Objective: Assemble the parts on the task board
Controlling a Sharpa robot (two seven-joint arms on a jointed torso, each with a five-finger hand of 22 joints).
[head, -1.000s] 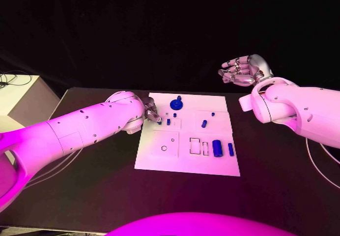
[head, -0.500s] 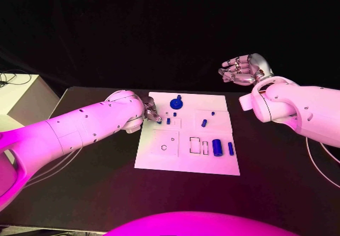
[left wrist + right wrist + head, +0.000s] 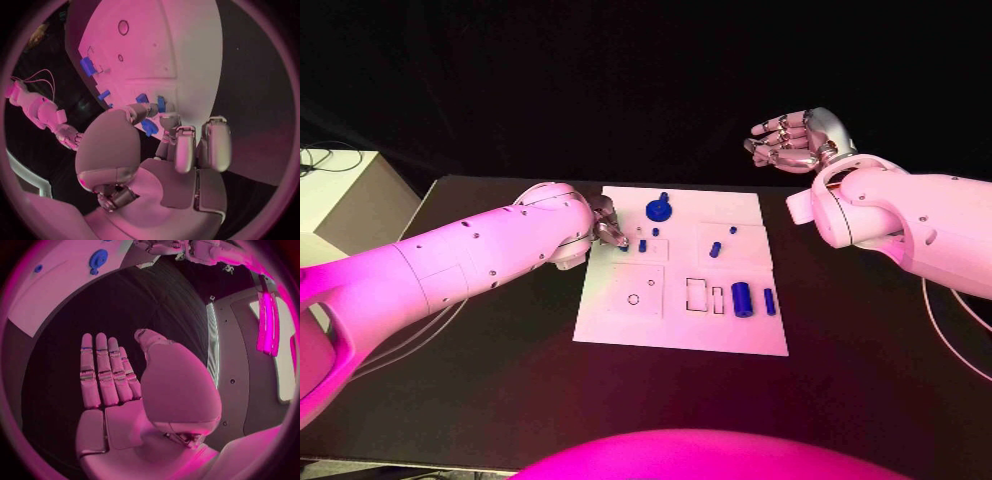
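Observation:
The white task board (image 3: 678,335) lies mid-table. On it are a blue gear-like part (image 3: 659,209) at the far edge, small blue pegs (image 3: 715,250) in the middle, and a thick blue cylinder (image 3: 743,300) at the near right. My left hand (image 3: 607,227) sits at the board's far left edge. In the left wrist view its thumb and a finger (image 3: 169,121) close round a small blue part (image 3: 150,127). My right hand (image 3: 795,140) hangs raised beyond the board's far right corner, holding nothing; the right wrist view shows its fingers (image 3: 103,370) stretched out against the black cloth past the table's edge.
A pale box (image 3: 343,205) stands off the table's left end. Empty slots (image 3: 697,295) and a round hole (image 3: 633,299) mark the board's near half. Black table (image 3: 473,390) surrounds the board on all sides.
The left hand has shifted only a touch at the board's left edge. The right hand has stayed where it was.

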